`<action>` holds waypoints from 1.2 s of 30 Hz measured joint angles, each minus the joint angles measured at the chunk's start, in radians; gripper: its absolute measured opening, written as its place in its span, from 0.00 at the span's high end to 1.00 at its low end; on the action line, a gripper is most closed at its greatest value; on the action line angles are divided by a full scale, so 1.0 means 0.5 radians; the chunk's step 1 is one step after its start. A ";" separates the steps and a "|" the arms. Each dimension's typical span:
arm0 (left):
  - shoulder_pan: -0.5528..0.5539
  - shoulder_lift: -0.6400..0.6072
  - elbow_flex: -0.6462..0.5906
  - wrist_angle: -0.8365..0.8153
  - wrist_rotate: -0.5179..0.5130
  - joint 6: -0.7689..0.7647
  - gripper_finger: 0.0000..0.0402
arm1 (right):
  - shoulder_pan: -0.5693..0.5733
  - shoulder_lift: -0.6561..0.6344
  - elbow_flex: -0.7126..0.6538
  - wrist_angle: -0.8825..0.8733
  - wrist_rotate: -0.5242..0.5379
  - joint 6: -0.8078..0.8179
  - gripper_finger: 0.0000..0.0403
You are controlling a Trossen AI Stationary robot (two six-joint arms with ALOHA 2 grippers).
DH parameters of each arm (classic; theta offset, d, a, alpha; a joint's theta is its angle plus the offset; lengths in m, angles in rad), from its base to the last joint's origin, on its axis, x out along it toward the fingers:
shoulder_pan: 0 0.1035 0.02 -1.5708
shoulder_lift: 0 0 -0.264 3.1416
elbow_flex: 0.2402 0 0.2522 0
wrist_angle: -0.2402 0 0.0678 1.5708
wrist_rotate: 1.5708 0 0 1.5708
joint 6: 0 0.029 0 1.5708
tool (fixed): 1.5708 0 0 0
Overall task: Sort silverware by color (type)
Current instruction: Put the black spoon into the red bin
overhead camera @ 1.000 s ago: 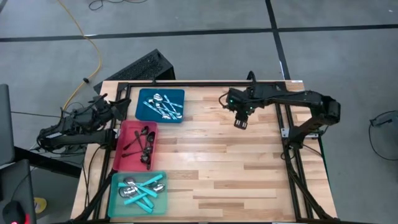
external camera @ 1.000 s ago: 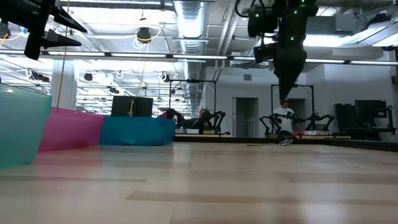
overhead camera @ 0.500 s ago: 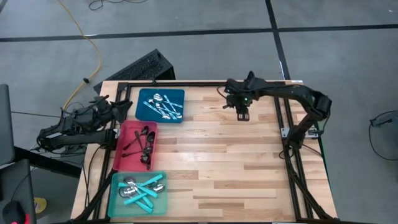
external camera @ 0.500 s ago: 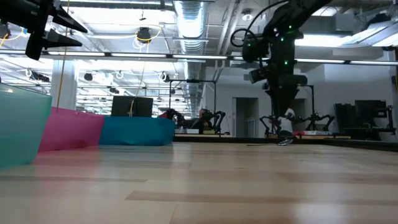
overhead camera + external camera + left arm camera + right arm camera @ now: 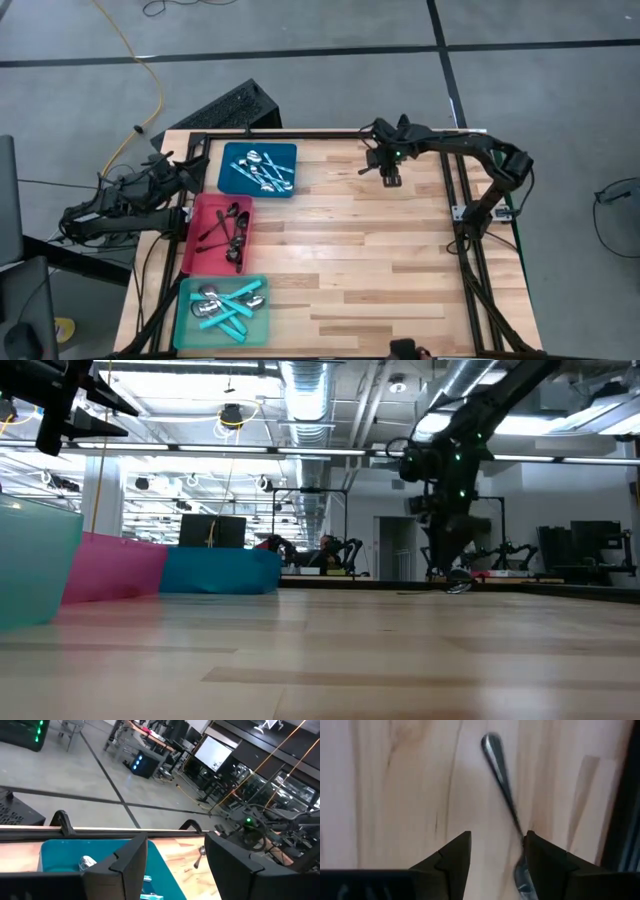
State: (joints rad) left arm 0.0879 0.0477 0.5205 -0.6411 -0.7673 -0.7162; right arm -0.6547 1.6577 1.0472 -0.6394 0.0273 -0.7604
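Right claw has moved slightly toward the far edge in the high view; trays hold sorted spoons. Low view: it now hangs close above the surface. Right wrist view: fingers spread over 1 silver spoon, likely the last stray. Left claw waits, spread, by the trays.

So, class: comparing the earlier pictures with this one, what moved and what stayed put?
The right gripper moved toward the table's far edge and lower, and now hangs open over a loose silver spoon on the wood. Nothing was grasped or released. The left gripper and the three trays of spoons stayed put.
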 joint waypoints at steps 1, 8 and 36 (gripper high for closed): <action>0.000 0.000 0.000 0.000 0.000 -0.008 0.54 | -0.015 0.000 -0.025 0.025 0.001 -0.015 0.50; 0.000 0.000 0.000 -0.001 -0.012 -0.015 0.54 | -0.114 0.000 -0.146 0.169 -0.005 -0.038 0.50; 0.000 0.000 0.000 -0.148 -0.009 -0.125 0.54 | -0.113 0.414 0.114 -0.034 -0.001 -0.150 0.59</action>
State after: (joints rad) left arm 0.0879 0.0479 0.5205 -0.7150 -0.7719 -0.7787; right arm -0.7113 1.8645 1.1042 -0.6563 0.0267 -0.8355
